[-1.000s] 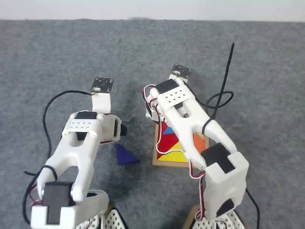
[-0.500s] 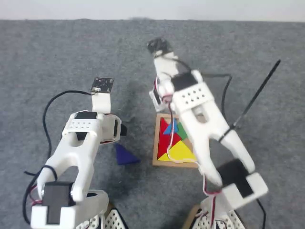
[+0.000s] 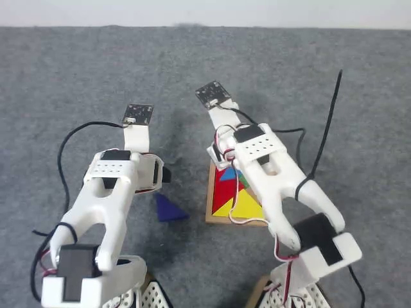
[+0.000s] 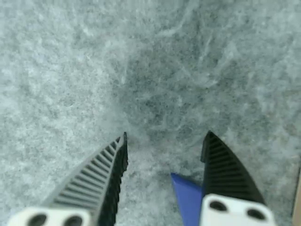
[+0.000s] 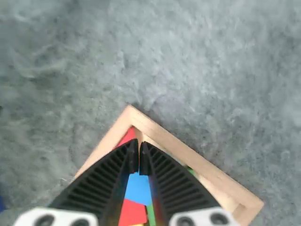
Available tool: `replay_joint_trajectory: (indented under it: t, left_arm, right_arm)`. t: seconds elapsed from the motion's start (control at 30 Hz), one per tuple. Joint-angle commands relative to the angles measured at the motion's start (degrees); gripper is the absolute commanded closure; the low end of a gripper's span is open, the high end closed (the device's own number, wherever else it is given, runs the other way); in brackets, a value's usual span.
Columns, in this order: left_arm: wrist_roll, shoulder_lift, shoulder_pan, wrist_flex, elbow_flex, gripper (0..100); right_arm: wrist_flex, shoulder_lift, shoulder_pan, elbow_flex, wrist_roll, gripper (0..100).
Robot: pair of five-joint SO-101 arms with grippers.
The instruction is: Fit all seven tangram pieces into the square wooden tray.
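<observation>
Loose piece: dark blue triangular tangram piece (image 4: 187, 200) on the grey tabletop (image 4: 70, 70), lying short of the left claw (image 4: 166, 136) tips, beside one finger and back toward the wrist. Left claw fingers apart, empty. Right claw (image 5: 139, 143) fingers together, above a corner of the square wooden tray (image 5: 162, 136) holding the coloured pieces (image 3: 226, 190). Left arm clearly nearer; likely must draw back before closing.

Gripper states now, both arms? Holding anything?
Left gripper: open, empty; blue piece lies beside it.
Right gripper: shut, nothing visible in it, over the tray corner.
</observation>
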Motion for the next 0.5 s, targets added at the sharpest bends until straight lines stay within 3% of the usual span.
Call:
replay_joint_trajectory:
  t: [0.0,0.47]
  left_arm:
    - [0.18,-2.29,0.0,-1.23,-0.4,75]
    - [0.18,-2.29,0.09,-1.23,-0.31,75]
  right_arm:
    - [0.22,0.04,1.71,-0.79,0.88,99.2]
    - [0.84,-0.4,4.44,2.02,2.64,99.2]
